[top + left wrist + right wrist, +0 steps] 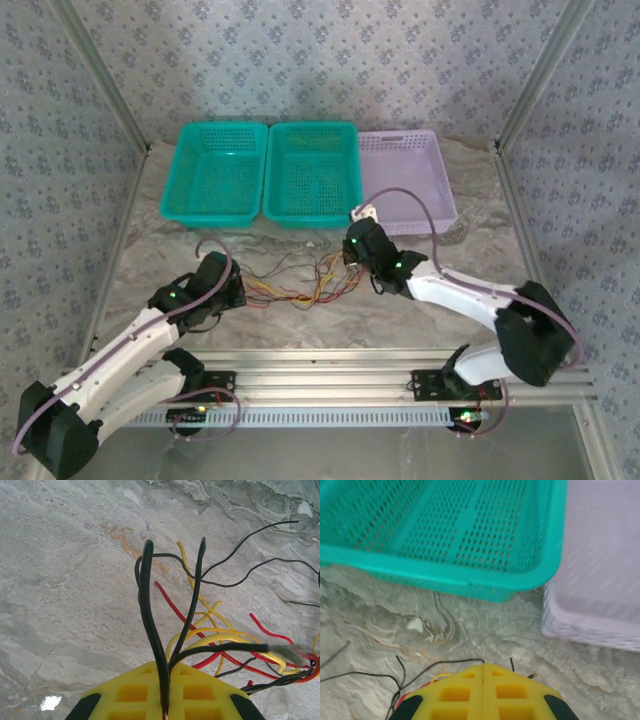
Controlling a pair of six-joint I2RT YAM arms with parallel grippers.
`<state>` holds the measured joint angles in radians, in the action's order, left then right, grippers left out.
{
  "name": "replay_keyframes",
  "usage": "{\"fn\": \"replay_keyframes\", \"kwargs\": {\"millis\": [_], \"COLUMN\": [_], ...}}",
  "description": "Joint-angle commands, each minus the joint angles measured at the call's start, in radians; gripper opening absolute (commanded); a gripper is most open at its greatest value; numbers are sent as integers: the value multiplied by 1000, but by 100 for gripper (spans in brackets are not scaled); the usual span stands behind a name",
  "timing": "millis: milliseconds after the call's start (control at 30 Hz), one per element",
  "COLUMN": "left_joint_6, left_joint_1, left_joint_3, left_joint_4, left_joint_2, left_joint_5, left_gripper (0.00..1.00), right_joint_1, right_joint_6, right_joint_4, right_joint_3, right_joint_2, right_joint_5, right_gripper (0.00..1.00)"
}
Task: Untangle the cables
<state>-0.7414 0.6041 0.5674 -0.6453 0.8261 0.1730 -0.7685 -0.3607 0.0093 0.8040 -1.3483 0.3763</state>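
Note:
The cables [300, 282] are a tangle of thin red, yellow and black wires on the marble table, stretched between my two grippers. My left gripper [232, 290] is at the tangle's left end. In the left wrist view its yellow fingers [135, 692] are pressed together on black cables [150, 615] that rise from the seam, so the left gripper [167, 669] is shut on them. Yellow and red cables [210, 635] fan out to the right. My right gripper [352, 250] is at the tangle's right end. In its wrist view the right gripper [483, 667] is shut, and a thin black cable [455, 662] runs into the seam at the tip.
Two teal baskets [215, 172] [312, 172] and a lavender basket [405, 180] stand in a row at the back. The teal basket's wall [470, 577] and the lavender one [590, 625] lie just ahead of the right gripper. An aluminium rail [330, 385] borders the table's near edge.

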Motion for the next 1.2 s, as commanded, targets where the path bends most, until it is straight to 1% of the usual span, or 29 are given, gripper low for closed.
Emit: {"fn": "replay_keyframes", "kwargs": {"millis": [0,133,267,333,467,667,800,1033,1167], "left_joint_6": [14,15,16,17,17,14,14,14,13], "left_joint_1": [6,5,6,6,5,6,6,5,6], "left_joint_3": [6,8,13,12,10,12,12,17,22], "left_joint_4": [-29,-28,-28,-28,-28,-59,-58,-63,-65], "left_joint_2": [8,33,55,62,70,71,74,95,100], "left_joint_5": [28,36,38,39,39,50,50,57,63], "left_gripper": [0,0,0,0,0,0,0,0,0], "right_joint_1": [17,75,167,217,307,413,471,495,495], "right_joint_6": [3,-8,-33,-41,-40,-38,-63,-61,-41], "right_joint_4": [-70,-147,-224,-265,-316,-391,-395,-439,-469], "right_joint_3": [-21,-25,-7,10,54,121,133,247,343], "right_joint_2": [141,281,402,447,517,555,569,575,569], "right_joint_5": [39,9,-55,-91,-118,-118,-181,-190,-141], "right_gripper": [0,0,0,0,0,0,0,0,0]}}
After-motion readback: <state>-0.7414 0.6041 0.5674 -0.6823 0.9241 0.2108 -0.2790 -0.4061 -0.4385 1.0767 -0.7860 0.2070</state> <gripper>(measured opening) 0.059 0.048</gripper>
